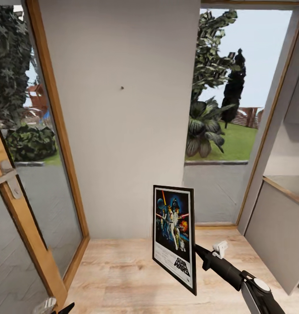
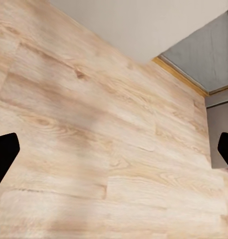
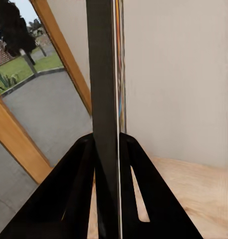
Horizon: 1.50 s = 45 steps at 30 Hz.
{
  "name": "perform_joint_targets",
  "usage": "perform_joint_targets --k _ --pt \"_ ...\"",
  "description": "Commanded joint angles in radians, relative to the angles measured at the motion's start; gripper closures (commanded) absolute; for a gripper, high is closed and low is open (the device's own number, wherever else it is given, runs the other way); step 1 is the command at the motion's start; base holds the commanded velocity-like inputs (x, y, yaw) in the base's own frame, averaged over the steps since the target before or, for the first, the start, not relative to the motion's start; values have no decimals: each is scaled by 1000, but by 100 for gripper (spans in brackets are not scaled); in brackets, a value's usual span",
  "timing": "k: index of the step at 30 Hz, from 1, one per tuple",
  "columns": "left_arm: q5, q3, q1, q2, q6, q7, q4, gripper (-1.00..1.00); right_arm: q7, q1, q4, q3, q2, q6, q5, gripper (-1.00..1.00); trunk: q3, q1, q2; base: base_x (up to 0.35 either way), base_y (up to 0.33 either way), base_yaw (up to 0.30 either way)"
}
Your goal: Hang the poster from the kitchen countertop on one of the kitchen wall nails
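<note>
The black-framed Star Wars poster [image 1: 174,237] hangs upright above the wooden floor, its picture side turned toward me. My right gripper [image 3: 108,139] is shut on the poster [image 3: 101,74], which stands edge-on between the two black fingers [image 3: 79,169]. The right arm [image 1: 228,270] reaches to the frame's right edge from the lower right. High on the pale grey wall sits a tiny dark wall nail [image 1: 122,88], well above and left of the poster. My left gripper [image 2: 114,154] is open over bare floor, low at the left [image 1: 58,307]. The kitchen countertop is partly in view at the right edge.
Wood-framed glass panes [image 1: 40,174] flank the wall on the left, and a window [image 1: 228,131] onto the garden on the right. A grey panel with the wood-edged countertop [image 1: 280,226] juts in at the right. Light wood flooring [image 1: 123,274] lies between.
</note>
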Motion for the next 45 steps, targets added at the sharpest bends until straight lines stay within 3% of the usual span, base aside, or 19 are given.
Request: perform_joint_targets --k 1,13,45 --pt "4 -8 0 0 -9 -1 1 -100 5 -1 2 -1 0 -1 -5 100 0 1 -1 280 21 -182" --pt "4 -8 0 1 -9 -1 1 -100 5 -1 0 0 0 -1 -5 100 1 1 -1 111 5 -36" --pt "4 -8 0 2 -10 -1 1 -100 5 -1 0 -1 0 -1 -6 100 1 1 -1 327 0 39"
